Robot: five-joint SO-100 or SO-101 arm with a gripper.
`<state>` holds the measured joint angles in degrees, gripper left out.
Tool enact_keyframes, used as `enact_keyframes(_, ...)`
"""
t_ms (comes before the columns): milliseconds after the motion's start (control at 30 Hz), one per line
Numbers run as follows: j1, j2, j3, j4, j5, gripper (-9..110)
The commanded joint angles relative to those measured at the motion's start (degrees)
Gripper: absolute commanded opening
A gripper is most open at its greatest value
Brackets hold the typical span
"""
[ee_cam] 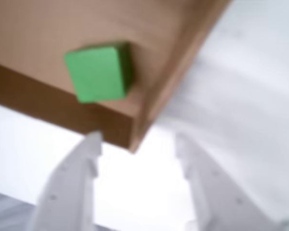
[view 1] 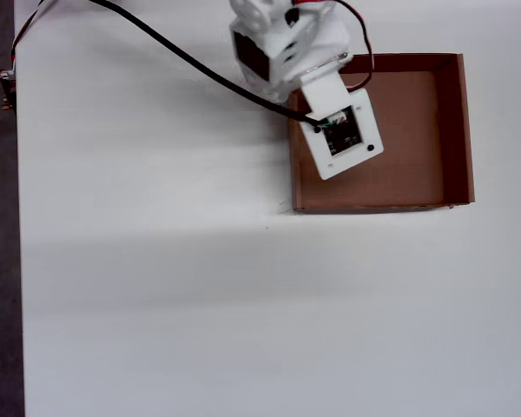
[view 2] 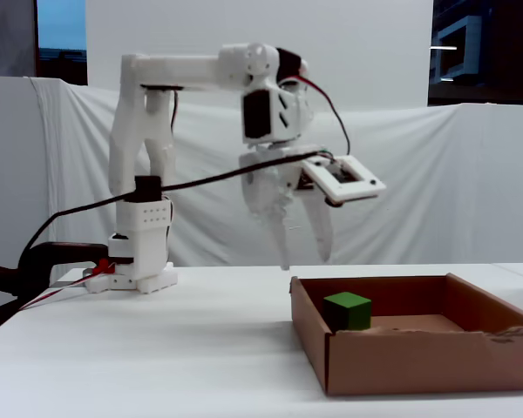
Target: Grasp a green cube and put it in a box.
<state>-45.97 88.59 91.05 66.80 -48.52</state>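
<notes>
The green cube rests on the floor of the brown cardboard box, close to one corner. In the fixed view the cube sits near the box's left wall. My gripper hangs above that left end of the box, open and empty, fingers pointing down and well clear of the cube. In the wrist view the gripper stands partly open below the box corner. In the overhead view the arm's wrist covers the cube, and only the box shows.
The arm's base stands on the white table left of the box, with a black cable running across the table. The table's left edge borders a dark strip. A white cloth hangs behind.
</notes>
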Motion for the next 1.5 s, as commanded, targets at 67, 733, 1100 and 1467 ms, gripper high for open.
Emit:
enact_keyframes(67,7.47,15.21,6.15,0.88,0.09,21)
enact_keyframes(733,40.34,58.80,54.49,-7.03,-0.18,21)
enact_keyframes(1100,48.43,73.65,73.83,-10.37,-0.53,21)
enact_keyframes(1467,53.79,93.87,79.19,3.60,0.00,21)
